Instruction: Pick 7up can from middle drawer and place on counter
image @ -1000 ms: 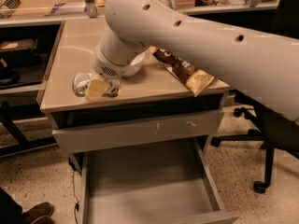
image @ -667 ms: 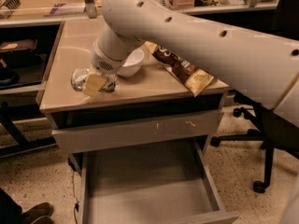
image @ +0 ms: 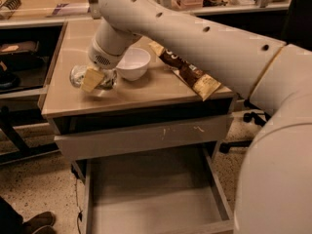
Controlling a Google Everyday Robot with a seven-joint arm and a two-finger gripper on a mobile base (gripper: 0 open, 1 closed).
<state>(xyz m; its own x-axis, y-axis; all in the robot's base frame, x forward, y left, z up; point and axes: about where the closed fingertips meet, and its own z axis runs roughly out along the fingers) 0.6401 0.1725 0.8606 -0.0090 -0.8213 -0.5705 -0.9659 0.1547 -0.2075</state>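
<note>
The 7up can (image: 76,76), silvery, sits low at the left part of the tan counter (image: 146,94), tilted on its side. My gripper (image: 93,80) hangs from the big white arm over the counter and is shut on the can; one yellowish finger pad (image: 91,79) shows in front of it. Whether the can touches the countertop I cannot tell. The middle drawer (image: 151,194) is pulled out below, grey, and nothing lies on its flat bottom.
A white bowl (image: 133,62) stands just right of the gripper. A brown snack bag (image: 187,72) lies across the counter's right side. A closed grey drawer front with white scratches (image: 146,136) is under the counter. A dark shelf (image: 19,57) is to the left.
The gripper with the can has moved a little left and away from the counter's front edge. The bowl, now more exposed, and the snack bag have not moved.
</note>
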